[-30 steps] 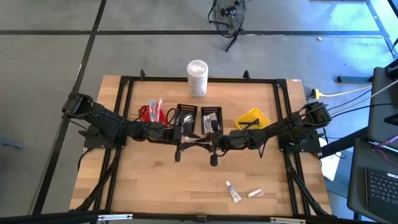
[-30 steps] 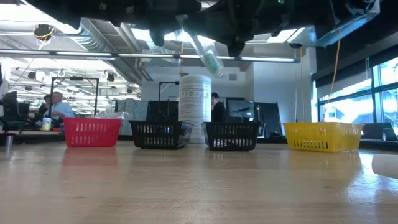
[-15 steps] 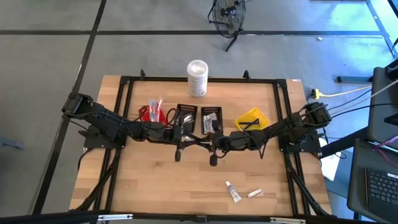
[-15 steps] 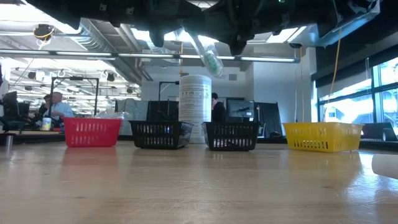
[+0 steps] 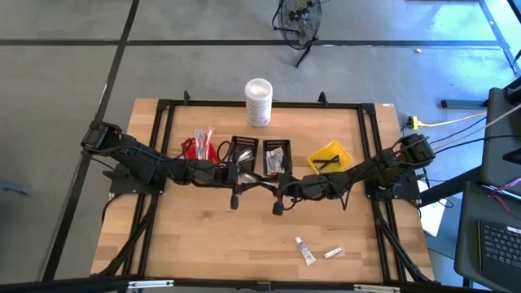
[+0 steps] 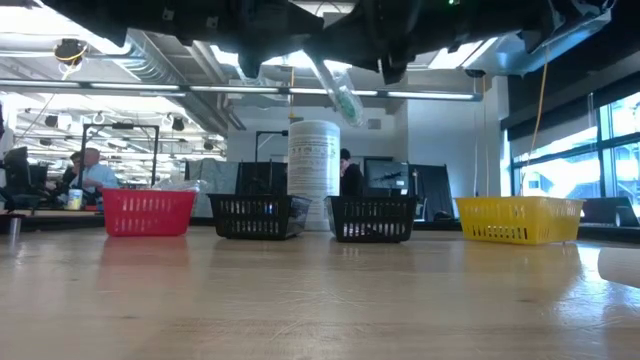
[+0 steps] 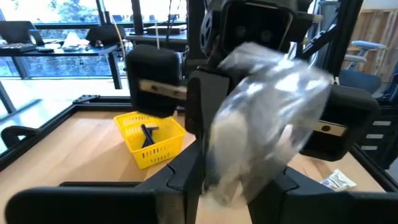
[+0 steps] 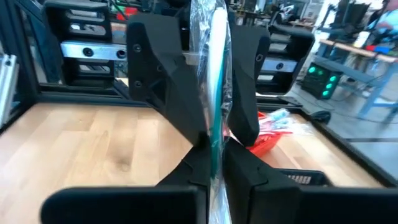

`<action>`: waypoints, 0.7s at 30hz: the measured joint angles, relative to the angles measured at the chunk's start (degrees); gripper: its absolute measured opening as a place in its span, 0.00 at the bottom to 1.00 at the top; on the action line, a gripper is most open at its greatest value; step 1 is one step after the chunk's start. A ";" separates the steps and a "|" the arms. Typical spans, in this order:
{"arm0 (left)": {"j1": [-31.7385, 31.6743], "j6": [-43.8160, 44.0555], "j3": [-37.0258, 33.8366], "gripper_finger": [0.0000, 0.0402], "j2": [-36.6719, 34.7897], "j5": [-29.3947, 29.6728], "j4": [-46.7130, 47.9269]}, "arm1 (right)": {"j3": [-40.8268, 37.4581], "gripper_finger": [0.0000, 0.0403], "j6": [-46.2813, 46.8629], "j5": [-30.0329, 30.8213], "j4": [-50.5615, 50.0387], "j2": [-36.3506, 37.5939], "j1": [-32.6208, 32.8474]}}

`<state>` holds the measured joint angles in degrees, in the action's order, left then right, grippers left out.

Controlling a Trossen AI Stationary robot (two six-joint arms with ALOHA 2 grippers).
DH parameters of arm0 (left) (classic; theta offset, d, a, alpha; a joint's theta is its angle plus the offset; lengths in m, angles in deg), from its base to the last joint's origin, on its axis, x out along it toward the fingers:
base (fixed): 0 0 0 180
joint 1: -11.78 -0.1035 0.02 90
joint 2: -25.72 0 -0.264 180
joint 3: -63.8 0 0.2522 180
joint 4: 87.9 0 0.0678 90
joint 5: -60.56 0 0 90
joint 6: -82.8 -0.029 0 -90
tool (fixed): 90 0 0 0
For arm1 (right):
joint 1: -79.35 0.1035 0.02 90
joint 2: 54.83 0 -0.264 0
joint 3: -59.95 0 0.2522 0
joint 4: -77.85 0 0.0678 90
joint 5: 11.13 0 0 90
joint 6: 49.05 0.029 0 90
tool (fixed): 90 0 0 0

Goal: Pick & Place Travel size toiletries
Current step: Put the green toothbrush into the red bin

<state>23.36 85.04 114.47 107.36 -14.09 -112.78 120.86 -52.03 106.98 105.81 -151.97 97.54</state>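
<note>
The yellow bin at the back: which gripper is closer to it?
Right. The right gripper hangs a little nearer the yellow bin, toward the table's middle; the left gripper is farther, in front of the black bins.

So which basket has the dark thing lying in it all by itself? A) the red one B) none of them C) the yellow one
C: the yellow basket holds a single dark item, seen lying in it in the left wrist view.

Low view chops both arms off at the top edge, so only dark undersides show. The wrapped toothbrush [image 7: 261,124] is a big blur in the left wrist view. The two bits [image 5: 305,251] at lower right of the bench [image 5: 203,236] are a small tube and a small white packet.
</note>
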 joint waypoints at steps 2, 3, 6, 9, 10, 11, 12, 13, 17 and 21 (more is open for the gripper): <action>0.05 -0.02 0.02 0.23 0.00 0.00 -0.19 | 0.00 0.07 -0.88 1.29 -0.37 0.43 0.50; 0.07 -0.02 0.02 0.22 0.00 0.03 -0.17 | 0.00 0.08 -1.03 1.59 -0.93 0.78 0.76; 0.04 -0.02 0.07 0.18 -0.03 0.06 -0.54 | 0.00 0.10 -1.81 2.49 -1.27 1.44 1.19; 0.04 -0.38 0.09 0.14 -0.04 0.14 -0.56 | 0.00 0.09 -1.87 2.46 -1.36 1.56 1.21; 0.04 -0.52 0.09 0.12 -0.04 0.20 -0.57 | 0.00 0.08 -1.53 2.31 -1.59 1.60 1.18; 0.04 -0.58 0.09 0.11 -0.04 0.24 -0.45 | 0.00 0.08 -1.26 2.14 -1.88 1.61 1.15; 0.04 -0.59 0.07 0.10 -0.04 0.31 -0.36 | 0.00 0.07 -1.04 2.12 -2.01 1.61 1.13; 0.04 -0.60 0.07 0.08 -0.04 0.27 -0.35 | 0.00 0.07 -1.07 2.09 -2.03 1.61 1.12; 0.07 -0.44 0.07 0.06 -0.04 0.01 -0.38 | 0.00 0.13 -1.96 1.58 -2.25 1.64 1.15; 0.07 0.18 0.07 0.06 0.00 0.94 0.53 | 0.00 0.23 -1.56 1.39 -3.69 1.68 1.17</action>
<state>23.42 85.22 114.54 107.36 -13.15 -112.25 120.86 -53.59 108.37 102.12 -150.29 98.71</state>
